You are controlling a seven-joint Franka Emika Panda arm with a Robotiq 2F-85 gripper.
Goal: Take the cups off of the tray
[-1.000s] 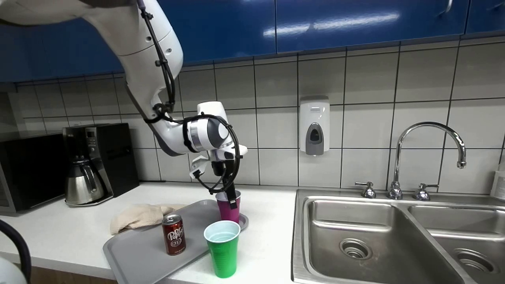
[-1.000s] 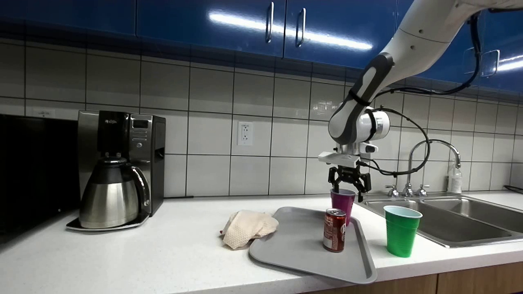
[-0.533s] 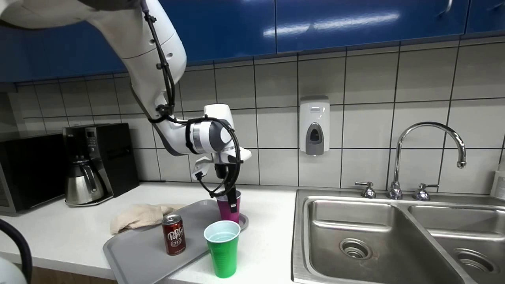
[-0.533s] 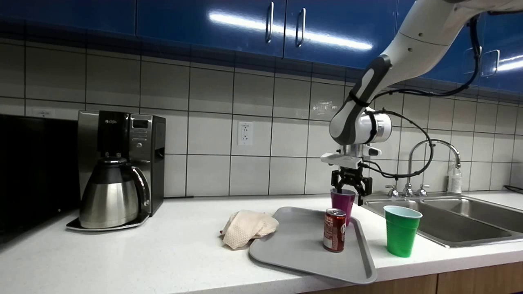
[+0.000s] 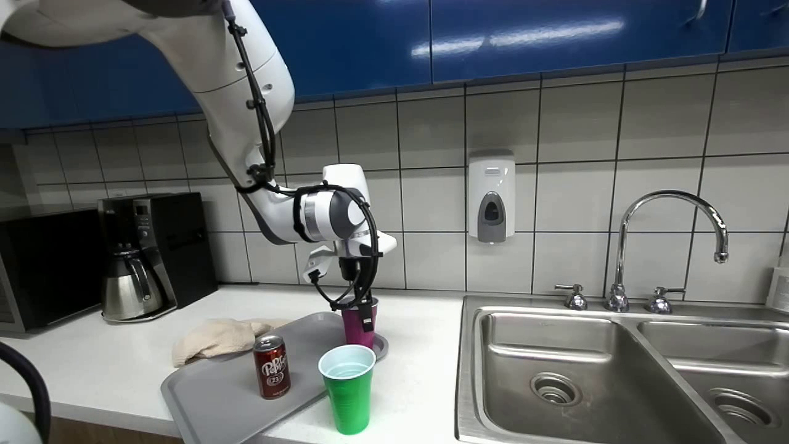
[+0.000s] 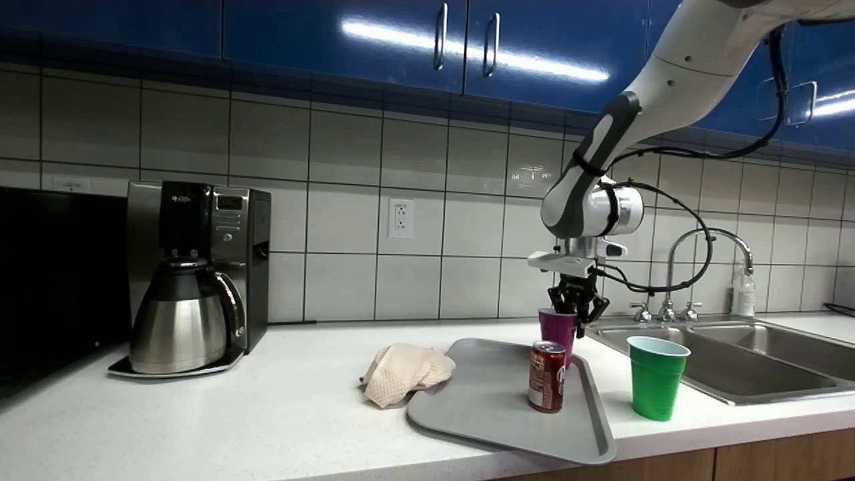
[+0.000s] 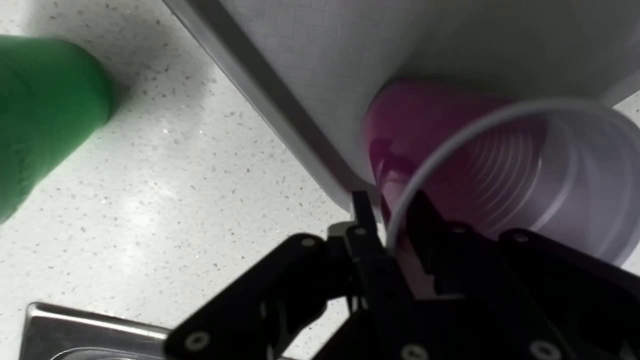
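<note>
The pink-magenta cup point(image 6: 556, 329) stands on the grey tray point(image 6: 481, 387), near its corner by the sink. My gripper point(image 7: 390, 197) straddles this cup's rim. In the wrist view one finger is inside the cup point(image 7: 425, 115) and the other outside, with the wall between them. The jaws stand partly apart, and a gap shows beside the wall. Off the tray, on the white counter, the green cup point(image 6: 658, 384) stands upright, also seen in an exterior view point(image 5: 348, 394). In the exterior views the inner fingertip is hidden inside the pink cup.
A dark red soda can point(image 6: 548, 381) stands on the tray near the pink cup. A beige cloth point(image 6: 407, 374) lies by the tray's edge. The steel sink point(image 5: 555, 345) lies past the green cup. A coffee maker point(image 6: 200, 300) stands farther along the counter.
The gripper has come down a little at the pink cup and its fingers have drawn much closer together. The pink cup has shifted very slightly. The green cup, can and tray are unmoved.
</note>
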